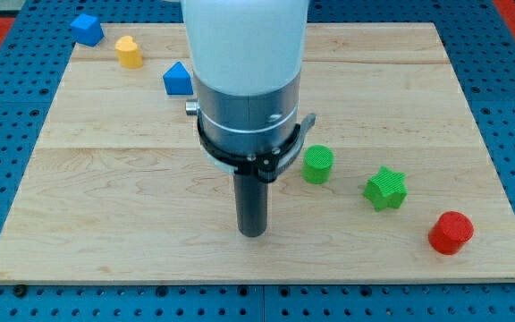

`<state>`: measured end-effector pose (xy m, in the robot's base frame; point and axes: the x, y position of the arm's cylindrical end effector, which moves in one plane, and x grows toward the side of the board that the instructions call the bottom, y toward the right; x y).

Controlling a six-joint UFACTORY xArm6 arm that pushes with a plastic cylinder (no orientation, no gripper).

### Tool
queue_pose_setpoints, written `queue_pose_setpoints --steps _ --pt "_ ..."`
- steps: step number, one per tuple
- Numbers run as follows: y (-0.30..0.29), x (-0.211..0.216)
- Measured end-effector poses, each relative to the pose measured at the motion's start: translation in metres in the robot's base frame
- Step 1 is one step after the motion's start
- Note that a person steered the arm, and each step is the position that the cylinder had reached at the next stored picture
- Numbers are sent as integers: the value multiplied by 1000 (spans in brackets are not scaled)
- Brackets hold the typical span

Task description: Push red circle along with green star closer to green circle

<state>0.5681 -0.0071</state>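
Observation:
The red circle lies near the board's bottom right corner. The green star sits up and to the left of it, a short gap apart. The green circle stands further left, right of the board's middle. The three form a diagonal line. My tip rests on the board below and to the left of the green circle, apart from all three blocks.
A blue block, a yellow block and another blue block sit in a diagonal row at the top left. The wooden board lies on a blue pegboard surface. The arm's white and grey body hides the top middle.

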Motion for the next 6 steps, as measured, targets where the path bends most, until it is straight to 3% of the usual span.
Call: queue_pose_setpoints --steps 1,2,3,4,6 --pt "98 -1" --pt "146 22" --pt "141 50" --pt "146 51" --pt "248 50"
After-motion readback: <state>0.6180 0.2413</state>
